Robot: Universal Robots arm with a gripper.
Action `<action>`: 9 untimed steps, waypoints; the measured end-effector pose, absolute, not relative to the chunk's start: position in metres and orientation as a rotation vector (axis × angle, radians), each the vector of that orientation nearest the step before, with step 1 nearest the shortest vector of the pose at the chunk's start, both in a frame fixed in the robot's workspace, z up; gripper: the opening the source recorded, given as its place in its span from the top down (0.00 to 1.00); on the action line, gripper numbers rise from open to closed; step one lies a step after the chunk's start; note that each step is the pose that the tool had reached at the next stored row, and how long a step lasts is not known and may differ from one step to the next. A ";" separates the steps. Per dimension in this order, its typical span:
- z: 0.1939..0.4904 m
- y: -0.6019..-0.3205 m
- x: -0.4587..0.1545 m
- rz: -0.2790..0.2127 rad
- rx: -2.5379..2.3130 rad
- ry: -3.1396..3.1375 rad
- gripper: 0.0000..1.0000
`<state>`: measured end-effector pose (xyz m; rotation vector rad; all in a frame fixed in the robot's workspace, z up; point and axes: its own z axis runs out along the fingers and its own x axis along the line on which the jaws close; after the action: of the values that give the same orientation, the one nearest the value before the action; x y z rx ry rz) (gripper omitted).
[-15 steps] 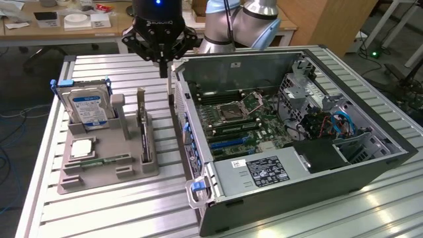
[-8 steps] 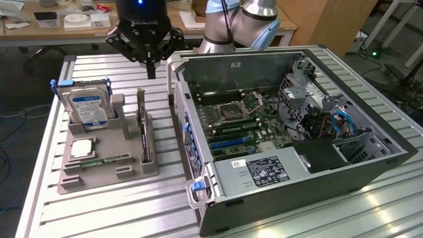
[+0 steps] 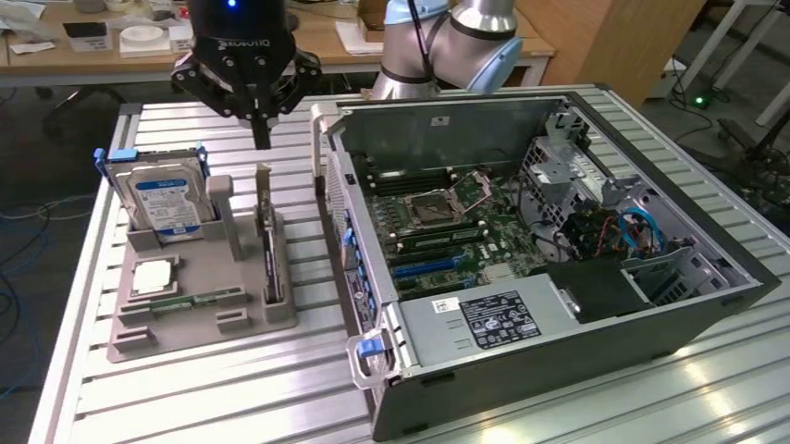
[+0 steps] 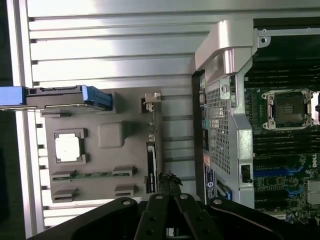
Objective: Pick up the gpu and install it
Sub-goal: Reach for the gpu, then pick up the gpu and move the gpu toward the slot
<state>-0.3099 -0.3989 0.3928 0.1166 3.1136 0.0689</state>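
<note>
table (image 3: pixel 185 388): ribbed metal top, carrying everything below.

nearest, toward the exterior view's right: open computer case (image 3: pixel 691 314), laid on its side, interior facing up. power supply (image 3: pixel 494 319) with a white label at the near end; green motherboard (image 3: pixel 432 231) beyond it, with an empty processor socket near the middle.

toward the exterior view's left, just beside the case: grey holder (image 3: pixel 136 342) with several moulded seats.
- processor chip (image 3: pixel 151 276): lying flat in a square seat.
- memory stick (image 3: pixel 198 300): standing on its long edge, just in front of the chip.
- gpu (image 3: pixel 268 250): standing on its long edge in a slot along the holder's side nearest the case, metal bracket end pointing away from the camera. not lifted, not installed.
- hard drive (image 3: pixel 163 202): upright at the holder's far end, blue label facing the camera, blue rails on both sides.

above the gpu's far end: gripper (image 3: pixel 261 139), pointing straight down, closed all the way, nothing between the fingers. tips just above the bracket end, apart from it. in the wrist view, fingertips (image 4: pixel 165 186) lined up with the card's thin edge.

further back: arm (image 3: pixel 463 42), grey and pale blue, behind the case.

farthest: wooden desk (image 3: pixel 321 37) with papers and small boxes.
</note>
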 end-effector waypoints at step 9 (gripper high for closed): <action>0.393 -0.399 -0.311 0.069 0.117 3.114 0.89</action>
<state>-0.3110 -0.3989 0.3928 0.1166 3.1137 0.0688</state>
